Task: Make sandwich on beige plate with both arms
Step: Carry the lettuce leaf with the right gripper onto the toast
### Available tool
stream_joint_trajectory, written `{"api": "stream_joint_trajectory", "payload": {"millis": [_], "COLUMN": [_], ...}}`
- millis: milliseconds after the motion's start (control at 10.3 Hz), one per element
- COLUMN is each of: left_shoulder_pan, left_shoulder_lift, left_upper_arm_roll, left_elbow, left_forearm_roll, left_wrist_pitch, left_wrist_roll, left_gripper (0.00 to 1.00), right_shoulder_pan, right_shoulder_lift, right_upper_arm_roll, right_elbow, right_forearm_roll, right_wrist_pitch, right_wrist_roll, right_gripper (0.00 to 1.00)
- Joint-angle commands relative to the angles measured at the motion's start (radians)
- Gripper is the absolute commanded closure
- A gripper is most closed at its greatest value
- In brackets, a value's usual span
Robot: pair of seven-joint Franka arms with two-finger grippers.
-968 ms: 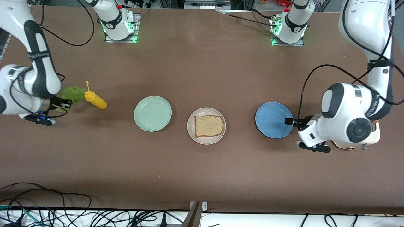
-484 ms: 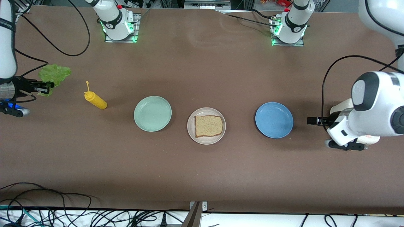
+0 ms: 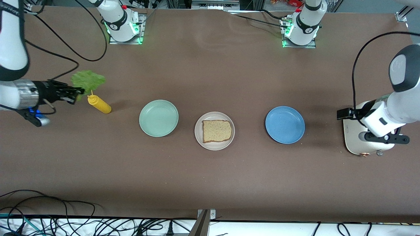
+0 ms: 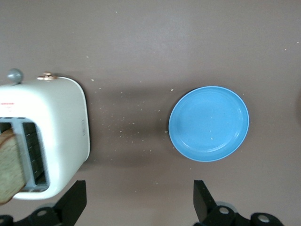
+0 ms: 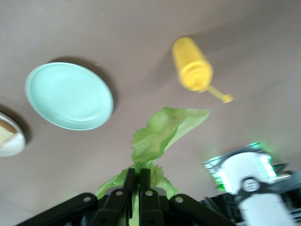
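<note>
The beige plate [image 3: 214, 130] sits mid-table with one tan bread slice [image 3: 216, 130] on it; its edge shows in the right wrist view [image 5: 9, 143]. My right gripper [image 3: 73, 95] is shut on a ruffled green lettuce leaf [image 3: 88, 80], held in the air over the table by the yellow bottle; the leaf also shows in the right wrist view [image 5: 162, 129] between the fingers [image 5: 139, 181]. My left gripper [image 3: 343, 114] is open and empty, over the table beside a white toaster [image 3: 352, 144]. A second bread slice [image 4: 10, 167] stands in the toaster's [image 4: 51, 127] slot.
A yellow squeeze bottle [image 3: 99, 104] lies toward the right arm's end of the table. A mint green plate [image 3: 158, 118] and a blue plate [image 3: 284, 124] flank the beige plate, both bare. The blue plate [image 4: 209, 123] shows in the left wrist view.
My right gripper swung out with the lettuce, then came back toward the yellow bottle. My left gripper drew away from the blue plate to beside the toaster, which now shows.
</note>
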Motion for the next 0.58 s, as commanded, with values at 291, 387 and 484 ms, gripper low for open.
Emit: {"api": "stream_joint_trajectory", "payload": {"millis": [291, 387, 484], "left_shoulder_pan": [0.005, 0.005, 0.01], "left_shoulder_lift": [-0.113, -0.113, -0.103], "left_upper_arm_roll": [-0.007, -0.005, -0.005], "left_elbow": [-0.018, -0.02, -0.02], "left_forearm_roll": [0.035, 0.035, 0.035], "left_wrist_pitch": [-0.014, -0.014, -0.014], "left_wrist_roll": [-0.017, -0.017, -0.016], "left_gripper": [0.0, 0.0, 0.0], "right_shoulder_pan": [0.161, 0.205, 0.248], "right_shoulder_lift": [0.145, 0.179, 0.207], "right_upper_arm_roll": [0.131, 0.131, 0.131], "right_elbow": [0.034, 0.034, 0.035], "right_forearm_roll": [0.024, 0.026, 0.05], "right_wrist_pitch": [0.374, 0.442, 0.521], "right_wrist_roll": [0.573, 0.64, 0.709], "right_gripper": [1.0, 1.0, 1.0]}}
